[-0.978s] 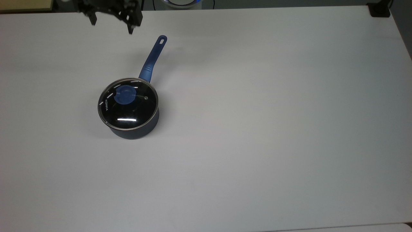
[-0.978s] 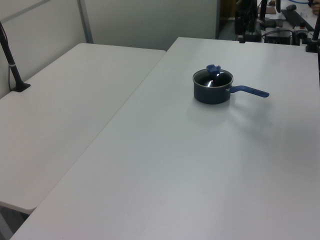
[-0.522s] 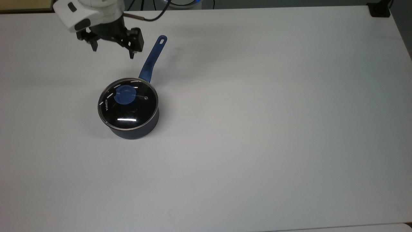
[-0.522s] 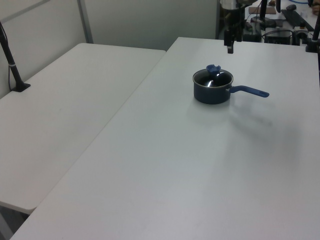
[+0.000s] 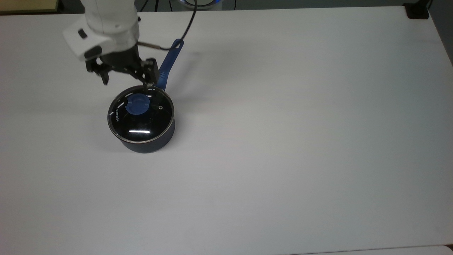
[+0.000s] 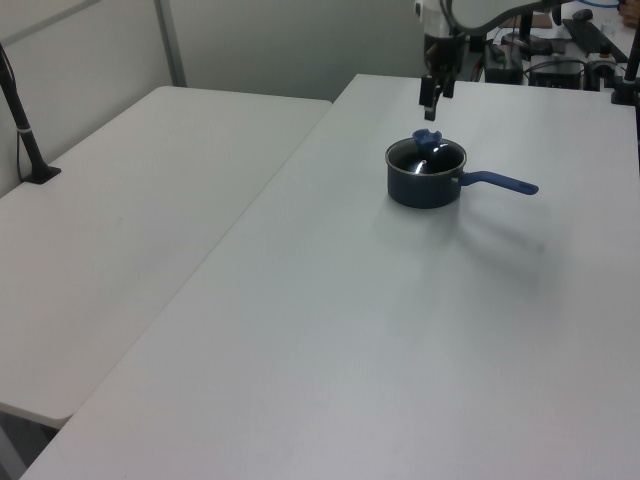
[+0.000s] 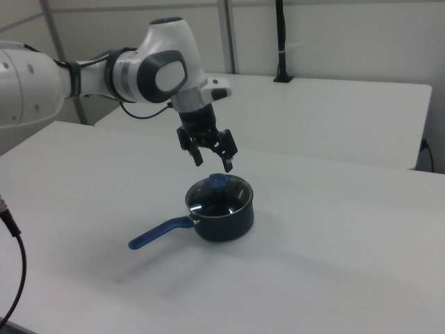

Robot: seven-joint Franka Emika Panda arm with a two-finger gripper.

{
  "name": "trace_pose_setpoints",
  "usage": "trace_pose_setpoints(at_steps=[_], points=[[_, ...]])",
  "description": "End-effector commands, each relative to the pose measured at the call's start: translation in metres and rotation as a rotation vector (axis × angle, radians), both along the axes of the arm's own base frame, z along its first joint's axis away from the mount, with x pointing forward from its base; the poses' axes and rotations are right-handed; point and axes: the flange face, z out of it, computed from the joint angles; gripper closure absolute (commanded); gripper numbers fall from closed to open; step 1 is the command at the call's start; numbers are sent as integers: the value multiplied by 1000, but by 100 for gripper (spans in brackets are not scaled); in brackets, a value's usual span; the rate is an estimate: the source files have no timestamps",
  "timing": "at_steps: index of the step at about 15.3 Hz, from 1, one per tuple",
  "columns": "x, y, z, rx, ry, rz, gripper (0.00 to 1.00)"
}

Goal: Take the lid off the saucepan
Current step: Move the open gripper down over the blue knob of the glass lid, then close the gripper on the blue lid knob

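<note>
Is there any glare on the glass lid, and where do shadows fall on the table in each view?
Top view: the lid carries a bright white streak and short dashes of reflected light; a soft shadow lies on the table at the saucepan's lower left. Right view: a faint shadow spreads in front of the saucepan. Left view: a small glint sits on the lid beneath the open pincer.

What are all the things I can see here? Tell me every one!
saucepan: one, dark navy with a long blue handle, on the white table, toward the top view's left.
lid: one, clear glass with a steel rim and blue knob, sitting on the saucepan.
second table: one, white, on the left view's left.
cable: one, black, running from the arm.
gripper: one, black on a white arm, jaws open, above the lid.
</note>
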Motion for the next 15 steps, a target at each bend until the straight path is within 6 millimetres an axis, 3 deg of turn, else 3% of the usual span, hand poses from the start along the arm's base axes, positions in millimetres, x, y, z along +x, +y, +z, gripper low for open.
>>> trace_pose_setpoints(at_steps=[1,6,15], points=[[23,-3,-17,47,-23,-31,0],[34,3,-38,61,-50,-28,0],[30,2,-43,61,-14,52,2]])
